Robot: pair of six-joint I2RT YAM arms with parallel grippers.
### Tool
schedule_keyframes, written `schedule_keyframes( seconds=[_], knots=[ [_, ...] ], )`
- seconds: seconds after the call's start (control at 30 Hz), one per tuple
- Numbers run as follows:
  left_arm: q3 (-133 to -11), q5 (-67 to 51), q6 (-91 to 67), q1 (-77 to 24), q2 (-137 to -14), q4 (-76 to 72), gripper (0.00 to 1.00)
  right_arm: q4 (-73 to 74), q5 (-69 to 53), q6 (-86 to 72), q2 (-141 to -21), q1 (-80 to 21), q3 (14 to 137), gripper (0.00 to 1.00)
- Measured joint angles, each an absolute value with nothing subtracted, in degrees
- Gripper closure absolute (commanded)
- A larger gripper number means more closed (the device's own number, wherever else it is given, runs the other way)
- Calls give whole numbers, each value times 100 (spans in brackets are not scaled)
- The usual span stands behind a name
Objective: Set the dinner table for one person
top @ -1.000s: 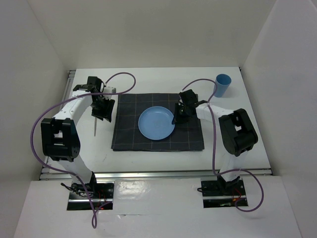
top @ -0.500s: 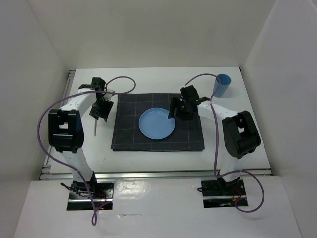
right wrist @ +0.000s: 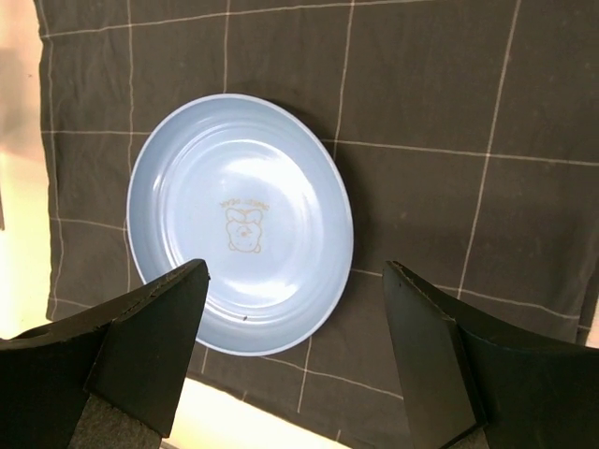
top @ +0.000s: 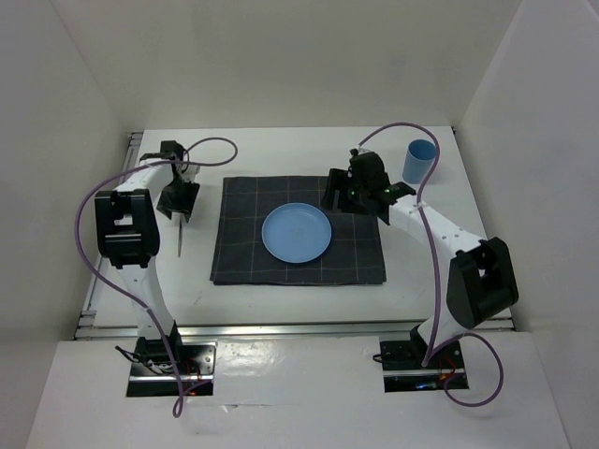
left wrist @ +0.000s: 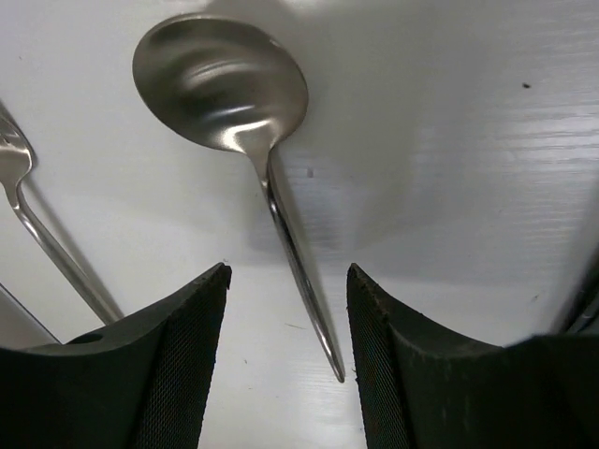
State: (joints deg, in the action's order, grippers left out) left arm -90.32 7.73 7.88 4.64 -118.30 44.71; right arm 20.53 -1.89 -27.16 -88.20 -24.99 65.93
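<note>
- The dinner table (top: 281,150) is lying beneath both claws, carrying everything; the place setting is partly laid, judging from how things are lying.
- The dark checked mat (top: 360,257) is spreading out under the right claw and well off to the inner side of the left claw.
- The blue plate (right wrist: 239,187) is sitting flat near the middle of the mat, to the inner side of the right claw; the plate step is looking done.
- The right claw (right wrist: 295,271) is hovering above the mat with its jaws wide apart and nothing between them; its next move is probably calling for a swing out toward the cup.
- The left claw (left wrist: 287,273) is hanging low over the bare tabletop with its jaws apart, straddling the spoon's handle without clamping it; whether the fingers are touching the surface I cannot tell.
- The blue cup (top: 418,162) is standing upright on the bare table beyond the right claw and to its outer side, off the mat.
- The spoon (left wrist: 225,79) is lying with its bowl ahead of the left claw's fingers and its thin handle running back between them; this looks like the step in hand, a pickup for carrying over beside the plate; the next move is calling for fingers going right down and closing squarely, as a slim handle on a smooth top is likely slipping out.
- The fork (left wrist: 19,168) is lying just outside one finger of the left claw, apart from the spoon.
</note>
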Motion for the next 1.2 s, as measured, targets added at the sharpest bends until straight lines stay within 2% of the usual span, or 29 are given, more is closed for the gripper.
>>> schedule_keyframes(
  seconds=[0.17, 0.27, 0.4, 0.43, 0.47, 0.5, 0.73, 0.97, 1.07, 1.2],
  knots=[
    [-9144, 545, 753, 591, -12101, 4630, 39, 2132, -12, -2641, -8731, -2499, 6554, 17],
    [-9179, 467, 757, 598, -12130, 4751, 45, 2171, 152, -2556, -8698, -2499, 6556, 17],
    [-9349, 272, 838, 602, -12285, 4991, 76, 2220, 305, -2499, -8698, -2499, 6569, 17],
    [-9428, 237, 849, 607, -12344, 5070, 89, 2228, 331, -2493, -8698, -2499, 6587, 17],
    [-9498, 154, 847, 611, -12392, 5155, 97, 2233, 353, -2480, -8698, -2499, 6608, 17],
    [-9553, 106, 880, 626, -12429, 5212, 100, 2231, 375, -2475, -8698, -2499, 6630, 18],
    [-9598, -523, 834, 880, -12436, 5284, 100, 2078, 69, -2200, -8689, -2644, 6643, 23],
    [-9282, -1426, 233, 1149, -11992, 5210, 100, 792, -196, -1966, -8702, -4160, 6121, 23],
    [-9242, -1828, -132, 1142, -11489, 5155, 100, -176, -211, -2003, -9061, -4720, 6125, 23],
    [-9039, -2213, -541, 1118, -10512, 4827, 100, -1313, -550, -2263, -10121, -5048, 6665, 23]
  ],
)
